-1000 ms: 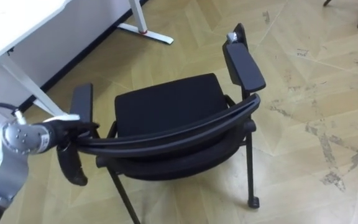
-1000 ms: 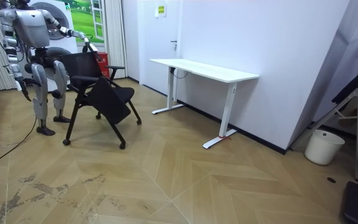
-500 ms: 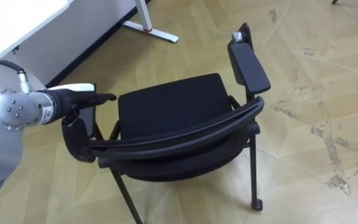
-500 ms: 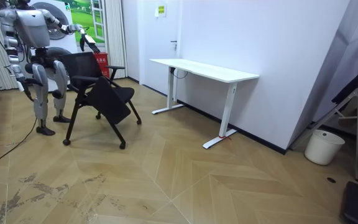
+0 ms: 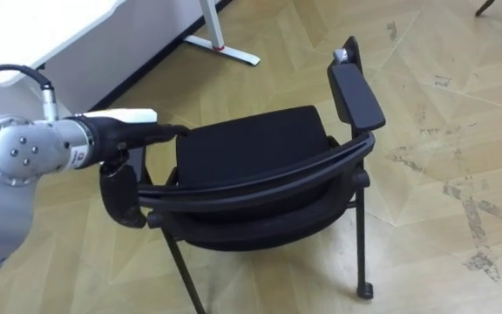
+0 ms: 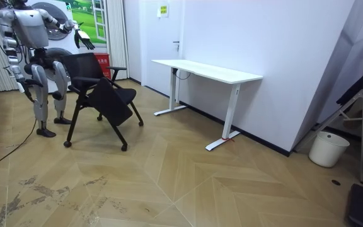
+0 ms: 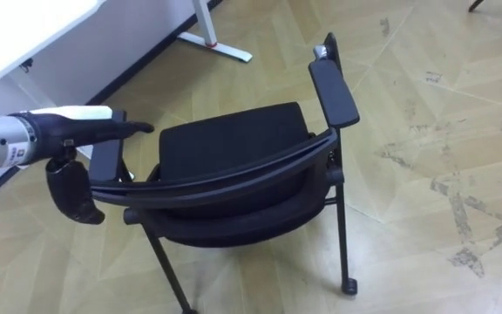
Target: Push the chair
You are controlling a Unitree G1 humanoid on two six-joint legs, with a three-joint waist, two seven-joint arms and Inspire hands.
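**Left hand off the backrest, hovering above the chair**

Your left hand (image 5: 129, 135) has lifted away from the backrest (image 5: 260, 179) it was beside a second ago. It now reaches out flat at centre left of the frame, fingers straight, holding nothing. The chair (image 5: 251, 148) stands mid-frame, with the desk (image 5: 50, 26) in the upper left corner. The backrest lies just below and to the lower right of the hand, its long axis running across the frame. This hand is the nearer one. The right hand (image 6: 24, 88) hangs at the robot's side, far left in the room view. To push, you probably need the palm back against that bar.
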